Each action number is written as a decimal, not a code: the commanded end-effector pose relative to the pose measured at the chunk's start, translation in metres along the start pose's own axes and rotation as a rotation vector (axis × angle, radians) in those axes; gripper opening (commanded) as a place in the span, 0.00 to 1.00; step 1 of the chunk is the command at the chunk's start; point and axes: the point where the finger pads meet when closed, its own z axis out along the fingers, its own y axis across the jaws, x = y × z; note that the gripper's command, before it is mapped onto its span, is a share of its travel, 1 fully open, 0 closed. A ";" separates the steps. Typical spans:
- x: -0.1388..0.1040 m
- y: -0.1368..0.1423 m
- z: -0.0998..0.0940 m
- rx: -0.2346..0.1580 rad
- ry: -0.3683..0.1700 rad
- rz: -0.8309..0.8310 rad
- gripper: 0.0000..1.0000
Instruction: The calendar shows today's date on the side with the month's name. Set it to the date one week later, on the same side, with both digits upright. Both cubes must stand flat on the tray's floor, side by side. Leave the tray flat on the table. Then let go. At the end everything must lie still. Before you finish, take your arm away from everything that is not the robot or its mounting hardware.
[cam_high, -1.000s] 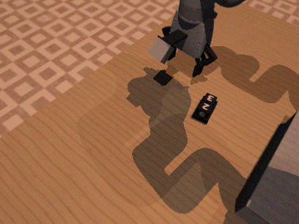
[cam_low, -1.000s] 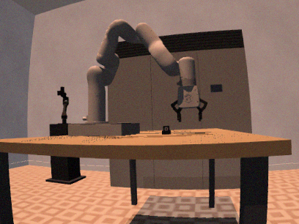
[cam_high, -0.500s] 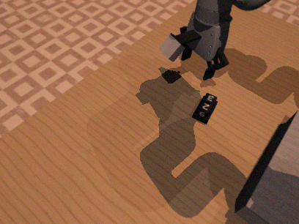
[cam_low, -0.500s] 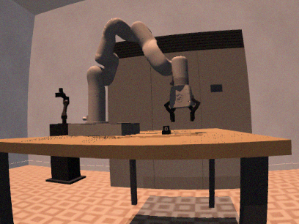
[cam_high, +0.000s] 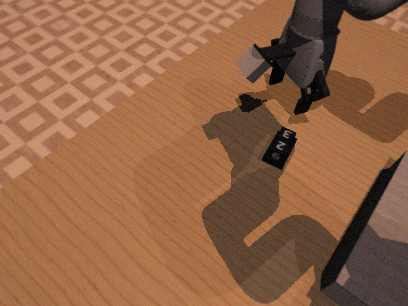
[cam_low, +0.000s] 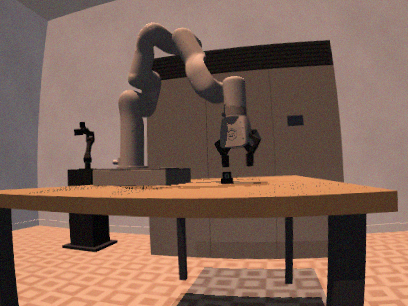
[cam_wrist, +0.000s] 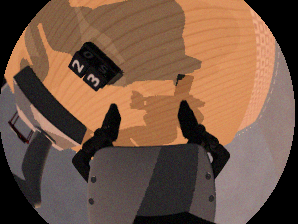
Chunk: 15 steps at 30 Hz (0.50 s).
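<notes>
The small black calendar (cam_high: 288, 145) (cam_low: 226, 178) (cam_wrist: 96, 67) stands on the table. In the wrist view its two black cubes are side by side, with pale digits 2 (cam_wrist: 77, 66) and 3 (cam_wrist: 94, 79) on top and 0 (cam_wrist: 88, 54) and what looks like a 5 on one side. The digits look small and dim in the top view. The black tray is hard to tell from the cubes, and I cannot read a month's name. My gripper (cam_high: 288, 95) (cam_low: 238, 165) (cam_wrist: 148, 109) is open and empty, above the table and off to one side of the calendar.
The arm's mount (cam_high: 382, 240) (cam_low: 130, 176) (cam_wrist: 47, 112) is a large block with a black edge on the table (cam_high: 90, 225) (cam_low: 300, 196). The arm's shadow falls around the calendar. A black jointed device (cam_low: 88, 145) on a pedestal and a tall cabinet (cam_low: 300, 150) are behind the table.
</notes>
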 end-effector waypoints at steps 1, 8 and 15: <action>-0.005 -0.003 -0.002 -0.006 0.001 0.018 1.00; -0.014 -0.009 -0.002 -0.006 0.002 0.158 1.00; -0.030 -0.021 -0.002 -0.007 0.001 0.185 1.00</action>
